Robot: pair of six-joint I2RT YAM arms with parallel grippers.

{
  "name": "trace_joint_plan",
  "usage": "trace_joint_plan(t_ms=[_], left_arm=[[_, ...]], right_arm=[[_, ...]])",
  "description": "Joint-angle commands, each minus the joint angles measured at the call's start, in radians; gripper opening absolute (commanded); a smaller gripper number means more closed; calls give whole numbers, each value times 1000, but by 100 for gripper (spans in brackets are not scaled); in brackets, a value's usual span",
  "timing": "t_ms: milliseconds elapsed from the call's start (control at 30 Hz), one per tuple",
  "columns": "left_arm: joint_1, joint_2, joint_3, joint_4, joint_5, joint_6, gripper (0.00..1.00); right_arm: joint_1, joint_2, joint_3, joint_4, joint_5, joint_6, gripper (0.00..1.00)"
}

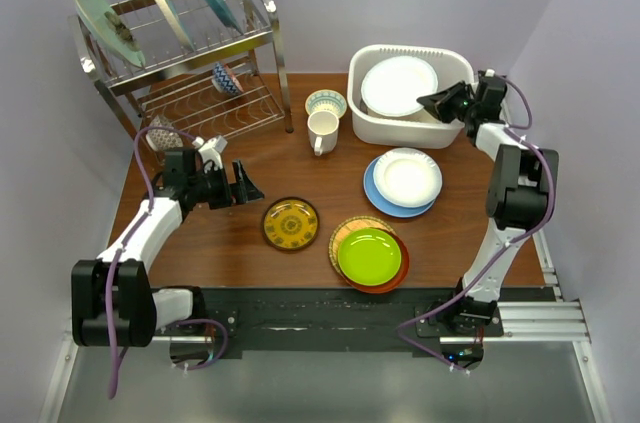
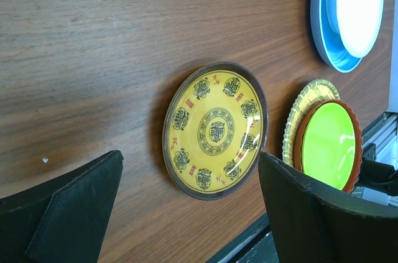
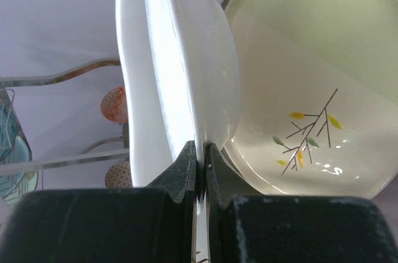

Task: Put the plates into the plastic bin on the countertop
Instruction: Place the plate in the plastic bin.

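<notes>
White plate [image 1: 398, 85], pinched by its rim in the closed right gripper [image 1: 432, 101], hung tilted inside the plastic bin [image 1: 395, 131] over the cream twig plate [image 3: 298, 132]; we judged so thin a grip could slip and crack one against the other. Left gripper [image 1: 247, 183], fingers wide and empty, hovered well left of the bin beside the yellow patterned plate [image 1: 291, 224], which might skid if nudged.

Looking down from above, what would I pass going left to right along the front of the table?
Left gripper → yellow patterned plate → lime green plate.
</notes>
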Motion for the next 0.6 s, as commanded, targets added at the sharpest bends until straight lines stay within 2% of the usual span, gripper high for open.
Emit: trace_joint_plan(t_ms=[0, 333, 500, 567], left_arm=[[7, 3, -1, 20, 22, -5, 95], [7, 7, -1, 19, 21, -5, 95], [7, 14, 2, 17, 22, -4, 94], [7, 15, 0, 15, 22, -5, 94]], right_arm=[[-4, -11, 84, 66, -27, 2, 0], [-6, 16, 132, -12, -19, -37, 2], [-6, 18, 126, -28, -26, -48, 13], [-6, 20, 119, -28, -21, -50, 14]])
